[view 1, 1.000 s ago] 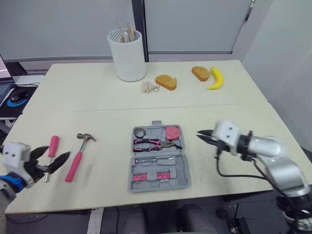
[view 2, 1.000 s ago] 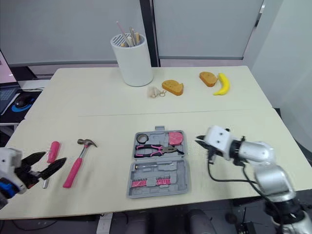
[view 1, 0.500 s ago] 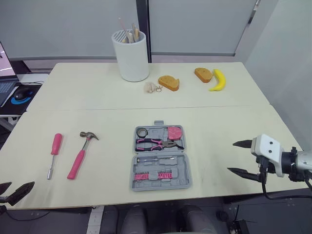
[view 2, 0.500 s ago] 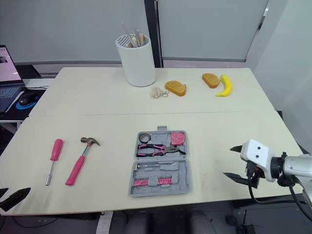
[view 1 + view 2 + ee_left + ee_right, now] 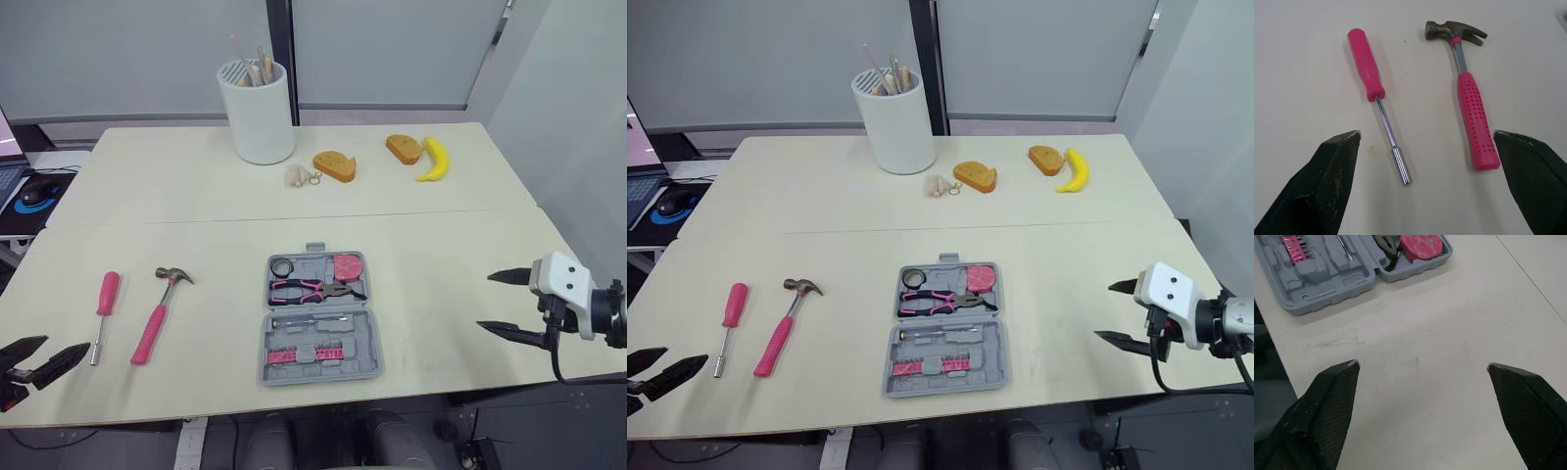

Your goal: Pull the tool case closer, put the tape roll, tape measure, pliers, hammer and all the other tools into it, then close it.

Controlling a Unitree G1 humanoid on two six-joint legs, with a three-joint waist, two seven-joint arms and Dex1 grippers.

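The grey tool case (image 5: 318,318) lies open at the middle of the pale surface (image 5: 196,206). The tape roll (image 5: 282,266), pink tape measure (image 5: 346,265) and pliers (image 5: 309,289) sit in its far half. A pink-handled hammer (image 5: 157,318) and a pink-handled nut driver (image 5: 101,315) lie side by side on the surface, well to the left of the case. The left gripper (image 5: 67,342) hovers at the near left edge, close to both tools, fingers spread and empty. The right gripper (image 5: 484,302) hangs over the near right edge, well apart from the case, fingers likewise spread wide, holding nothing.
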